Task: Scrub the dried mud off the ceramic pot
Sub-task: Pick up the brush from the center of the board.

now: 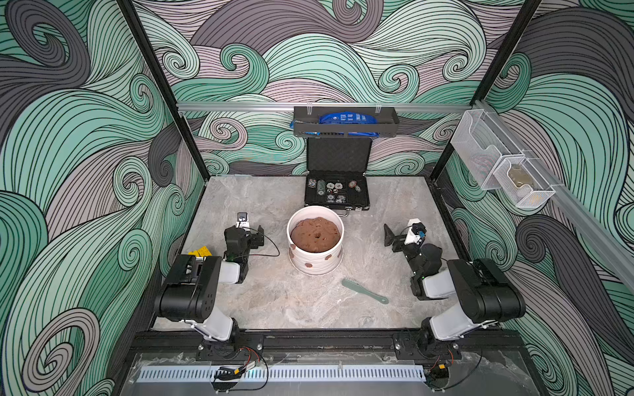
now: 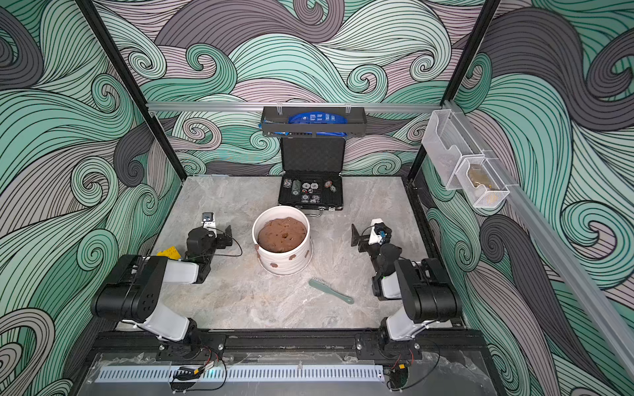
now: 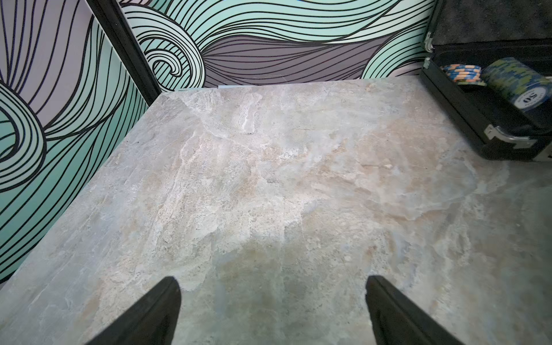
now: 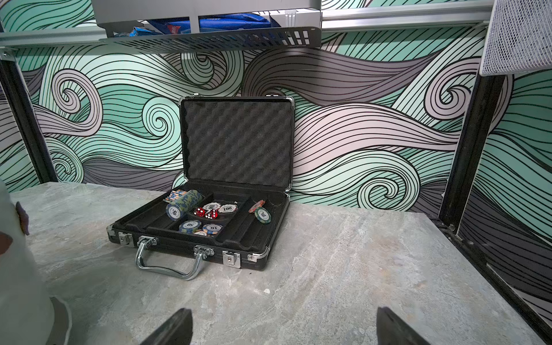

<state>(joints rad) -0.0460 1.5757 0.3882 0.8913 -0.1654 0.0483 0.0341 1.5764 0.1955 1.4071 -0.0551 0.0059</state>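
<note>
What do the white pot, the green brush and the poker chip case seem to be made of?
White pot: likely glazed ceramic, smooth with faint ribbing. Green brush: probably matte plastic, uniform colour. Poker chip case: black shell, perhaps plastic or covered metal, with shiny metal corners and egg-crate foam lining.

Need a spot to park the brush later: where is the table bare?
Bare: far-left corner, between left gripper and poker case; far-right, beside the case; near strip before the ceramic pot, left of the brush. Crowded: the narrow gap between pot and case.
</note>
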